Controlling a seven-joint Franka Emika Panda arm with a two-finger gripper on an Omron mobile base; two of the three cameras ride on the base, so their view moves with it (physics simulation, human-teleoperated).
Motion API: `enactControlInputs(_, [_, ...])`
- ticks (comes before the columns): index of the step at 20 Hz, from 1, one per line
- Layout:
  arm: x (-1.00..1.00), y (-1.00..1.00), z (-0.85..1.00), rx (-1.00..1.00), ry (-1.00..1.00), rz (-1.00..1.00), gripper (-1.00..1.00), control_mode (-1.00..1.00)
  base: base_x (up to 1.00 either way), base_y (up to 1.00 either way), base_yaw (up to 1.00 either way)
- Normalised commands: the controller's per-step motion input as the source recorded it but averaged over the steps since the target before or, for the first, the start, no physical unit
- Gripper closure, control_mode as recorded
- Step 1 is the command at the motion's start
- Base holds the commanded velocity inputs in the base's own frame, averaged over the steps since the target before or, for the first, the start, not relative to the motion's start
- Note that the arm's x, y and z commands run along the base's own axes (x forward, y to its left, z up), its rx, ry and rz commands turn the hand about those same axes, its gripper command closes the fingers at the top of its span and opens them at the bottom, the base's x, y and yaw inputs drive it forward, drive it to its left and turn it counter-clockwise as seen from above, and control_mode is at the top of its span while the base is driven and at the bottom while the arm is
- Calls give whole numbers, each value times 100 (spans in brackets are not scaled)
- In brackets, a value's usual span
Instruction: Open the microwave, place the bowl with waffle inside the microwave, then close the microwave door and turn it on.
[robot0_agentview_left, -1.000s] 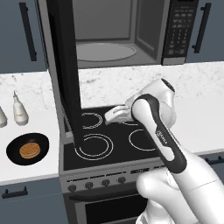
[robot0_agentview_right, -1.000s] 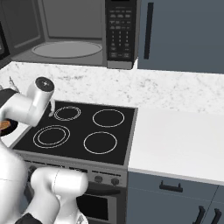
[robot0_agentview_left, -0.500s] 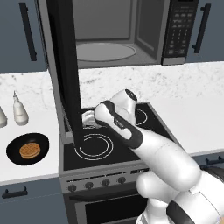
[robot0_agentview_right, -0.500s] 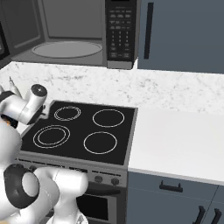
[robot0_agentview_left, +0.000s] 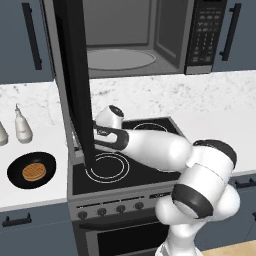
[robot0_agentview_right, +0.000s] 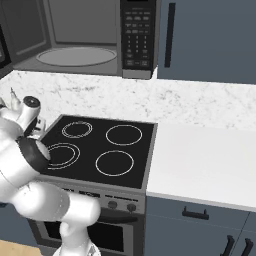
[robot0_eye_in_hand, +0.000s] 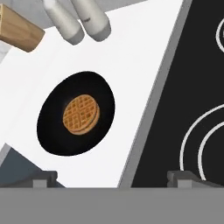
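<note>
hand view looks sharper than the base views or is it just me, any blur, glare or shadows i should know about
Hand view: flat even light, crisp grid on the round golden-brown waffle in the shallow black bowl, no cast shadow. Left base view: the open dark-glass microwave door is plain black, no glare. Right base view: soft, slightly jagged edges on the white stove rings.

From behind the arm's left we look forward and down over the stove (robot0_agentview_left: 125, 160), the white table (robot0_agentview_left: 35, 145) and the open microwave (robot0_agentview_left: 150, 40). From its right we face the same stove (robot0_agentview_right: 100, 150) and microwave (robot0_agentview_right: 85, 35). Our hand camera looks down from close above at the bowl (robot0_eye_in_hand: 57, 131) holding the waffle (robot0_eye_in_hand: 81, 114), beside the stove's edge (robot0_eye_in_hand: 175, 109).
</note>
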Motion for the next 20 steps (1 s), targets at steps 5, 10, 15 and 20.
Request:
enactControlInputs(5, [36, 45, -52, -3, 6, 0, -100, -100, 0, 0, 0])
enactControlInputs(10, [12, 53, -35, -2, 10, 0, -100, -100, 0, 0, 0])
enactControlInputs(15, [21, 51, -42, -5, 5, 0, -100, -100, 0, 0, 0])
enactControlInputs(20, [12, 38, -26, -3, 3, 0, -100, -100, 0, 0, 0])
